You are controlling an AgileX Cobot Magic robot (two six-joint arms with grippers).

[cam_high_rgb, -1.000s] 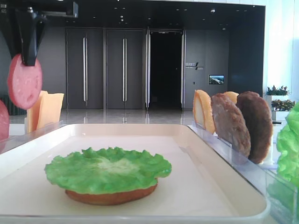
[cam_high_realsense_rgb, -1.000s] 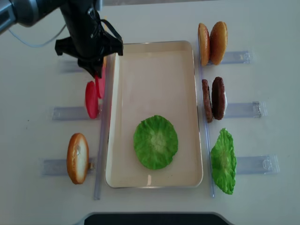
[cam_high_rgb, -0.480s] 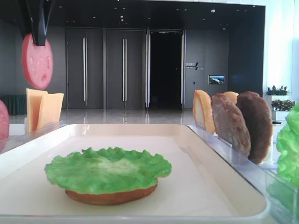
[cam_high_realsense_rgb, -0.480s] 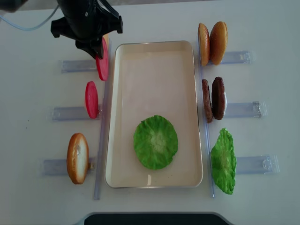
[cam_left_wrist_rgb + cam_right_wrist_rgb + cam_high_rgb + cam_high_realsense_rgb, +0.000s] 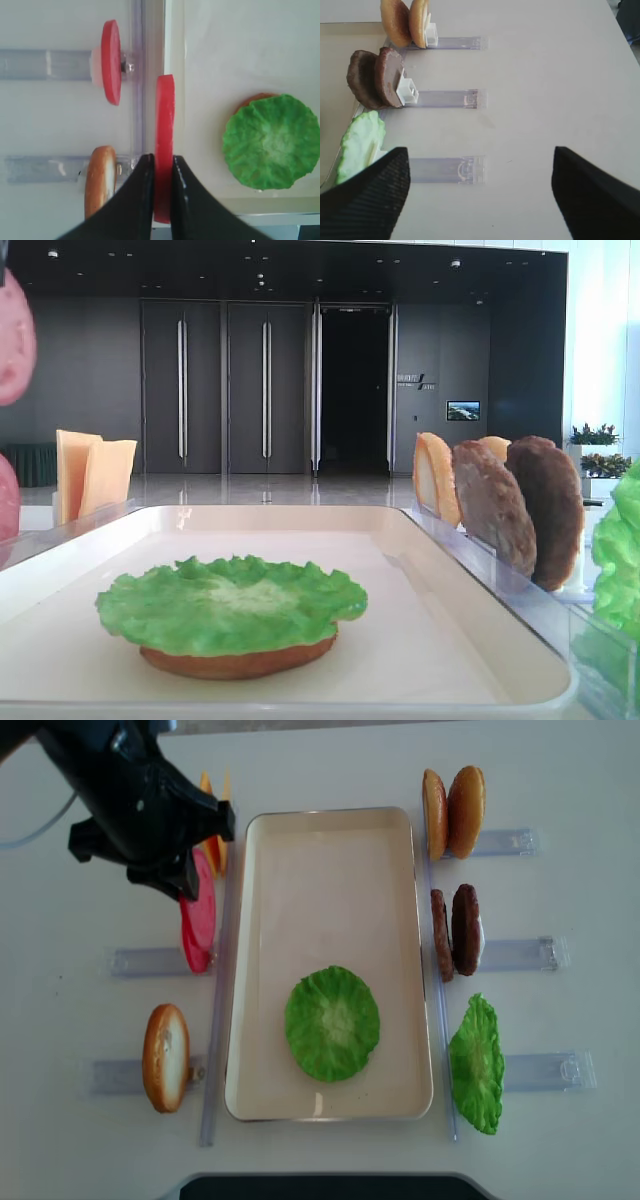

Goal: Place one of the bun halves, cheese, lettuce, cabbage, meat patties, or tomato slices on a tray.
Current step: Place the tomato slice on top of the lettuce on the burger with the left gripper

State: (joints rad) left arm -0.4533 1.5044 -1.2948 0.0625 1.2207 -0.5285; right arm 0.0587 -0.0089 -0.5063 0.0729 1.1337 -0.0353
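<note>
My left gripper (image 5: 163,165) is shut on a red tomato slice (image 5: 164,120), held on edge in the air over the tray's left rim (image 5: 172,60). In the overhead view the slice (image 5: 207,885) hangs under the dark left arm (image 5: 130,800). A second tomato slice (image 5: 111,60) stands in its holder. On the cream tray (image 5: 330,870) a lettuce leaf (image 5: 332,1023) lies on a bun half (image 5: 235,660). My right gripper (image 5: 480,195) is open over bare table, right of the lettuce holder (image 5: 447,169).
Cheese slices (image 5: 90,475) stand at the back left and a bun half (image 5: 165,1057) at the front left. On the right stand two bun halves (image 5: 452,812), two patties (image 5: 456,930) and a lettuce leaf (image 5: 477,1063) in clear holders.
The left gripper has carried the tomato slice higher and toward the near side, along the tray's left rim. Nothing on the tray has moved.
</note>
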